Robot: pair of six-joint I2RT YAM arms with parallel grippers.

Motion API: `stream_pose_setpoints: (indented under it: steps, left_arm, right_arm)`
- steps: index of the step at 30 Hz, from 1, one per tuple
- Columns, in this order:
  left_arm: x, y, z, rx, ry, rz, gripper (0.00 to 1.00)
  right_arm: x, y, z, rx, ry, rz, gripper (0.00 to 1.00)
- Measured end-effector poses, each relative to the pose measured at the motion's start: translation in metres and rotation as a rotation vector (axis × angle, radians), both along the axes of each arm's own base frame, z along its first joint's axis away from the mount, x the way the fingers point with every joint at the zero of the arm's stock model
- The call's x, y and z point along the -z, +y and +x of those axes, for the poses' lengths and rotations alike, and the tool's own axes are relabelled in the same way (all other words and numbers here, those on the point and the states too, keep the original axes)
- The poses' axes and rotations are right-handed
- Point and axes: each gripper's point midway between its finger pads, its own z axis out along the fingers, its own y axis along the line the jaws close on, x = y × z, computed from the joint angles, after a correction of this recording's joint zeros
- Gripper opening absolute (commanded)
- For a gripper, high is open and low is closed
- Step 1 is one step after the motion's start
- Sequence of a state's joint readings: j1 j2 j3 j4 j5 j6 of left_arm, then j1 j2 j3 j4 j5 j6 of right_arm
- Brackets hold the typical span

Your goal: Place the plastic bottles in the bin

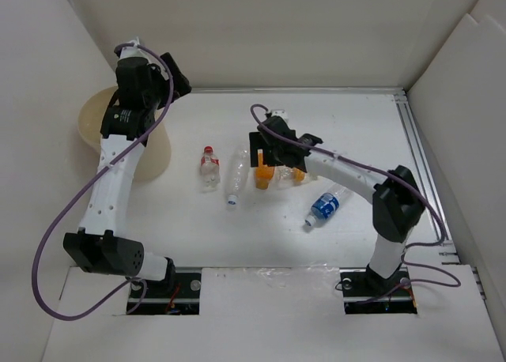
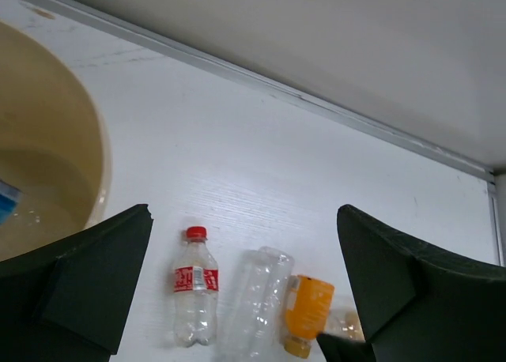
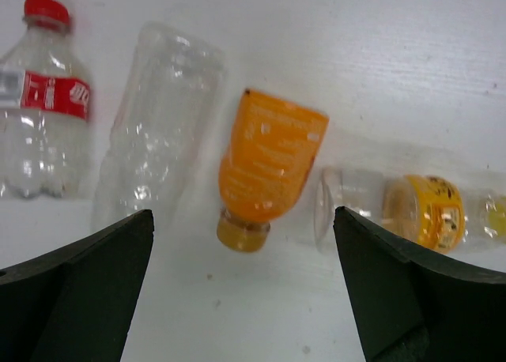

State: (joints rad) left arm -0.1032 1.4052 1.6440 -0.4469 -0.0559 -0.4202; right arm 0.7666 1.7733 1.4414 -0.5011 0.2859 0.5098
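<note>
While the blue-label bottle [image 1: 324, 206] lies alone, low right in the top view, the others crowd in a row higher up. Over that row the right gripper [image 3: 243, 220] hangs wide open and empty. If it drops crooked, it may bump the clear bottle [image 3: 150, 133] or the little yellow-capped bottle [image 3: 427, 212] just beside the orange bottle [image 3: 269, 168], and round bottles roll. Smooth plastic may also pop out of a squeeze. The red-capped bottle [image 1: 209, 167] ends the row on the left. Upper left, the left gripper [image 2: 243, 212] hangs wide open and empty by the bin [image 2: 101, 152]. The table [image 1: 356, 141] is white and smooth, so nothing stops a roll. White walls [image 1: 277, 30] close it in, with a metal rail [image 2: 316, 109] along the far edge.
</note>
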Motion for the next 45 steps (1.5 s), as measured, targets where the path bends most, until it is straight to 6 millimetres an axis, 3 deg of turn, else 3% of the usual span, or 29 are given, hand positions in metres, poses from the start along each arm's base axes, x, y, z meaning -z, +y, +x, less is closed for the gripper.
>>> stream_pose_setpoints:
  steps: [5,12,15,16,19,23,26,28,31,35,40,43,44,45]
  left_arm:
    - [0.0,-0.02,-0.003,0.083,0.0,0.0,1.0]
    - [-0.001,-0.023,-0.004,0.105,-0.001,0.001,1.0]
    - [-0.001,-0.024,-0.005,0.112,-0.003,-0.001,1.0]
    - [-0.002,-0.024,-0.005,0.114,-0.004,-0.001,1.0]
    - [-0.002,-0.025,-0.006,0.121,-0.005,-0.003,1.0]
    - [-0.002,-0.027,-0.006,0.129,-0.004,-0.006,1.0]
    - [-0.002,-0.027,-0.006,0.13,-0.005,-0.006,1.0]
    - [-0.002,-0.027,-0.006,0.129,-0.004,-0.006,1.0]
    - [-0.002,-0.027,-0.006,0.13,-0.004,-0.006,1.0]
    - [-0.002,-0.027,-0.006,0.129,-0.004,-0.007,1.0]
    - [-0.002,-0.027,-0.006,0.129,-0.004,-0.007,1.0]
    - [-0.002,-0.027,-0.007,0.129,-0.004,-0.007,1.0]
    - [-0.002,-0.027,-0.007,0.129,-0.004,-0.007,1.0]
    - [-0.002,-0.027,-0.006,0.129,-0.004,-0.007,1.0]
  right_arm:
    - [0.02,0.017,0.036,0.059,0.003,-0.037,0.99]
    - [0.07,-0.001,0.051,0.132,0.093,-0.128,0.99]
    - [0.075,-0.013,0.055,0.16,0.112,-0.14,0.92]
    - [0.075,-0.015,0.057,0.169,0.113,-0.136,0.83]
    - [0.076,-0.021,0.062,0.181,0.123,-0.12,0.73]
    - [0.08,-0.023,0.069,0.181,0.145,-0.084,0.71]
    - [0.081,-0.021,0.073,0.17,0.154,-0.05,0.8]
    - [0.086,-0.021,0.073,0.161,0.171,-0.044,0.93]
    - [0.099,-0.021,0.069,0.152,0.202,-0.059,1.0]
    - [0.106,-0.022,0.065,0.143,0.225,-0.069,1.0]
    - [0.106,-0.022,0.064,0.138,0.228,-0.069,0.83]
    - [0.106,-0.021,0.064,0.14,0.232,-0.063,0.53]
    - [0.106,-0.022,0.065,0.143,0.233,-0.059,0.37]
    - [0.106,-0.022,0.065,0.142,0.236,-0.055,0.33]
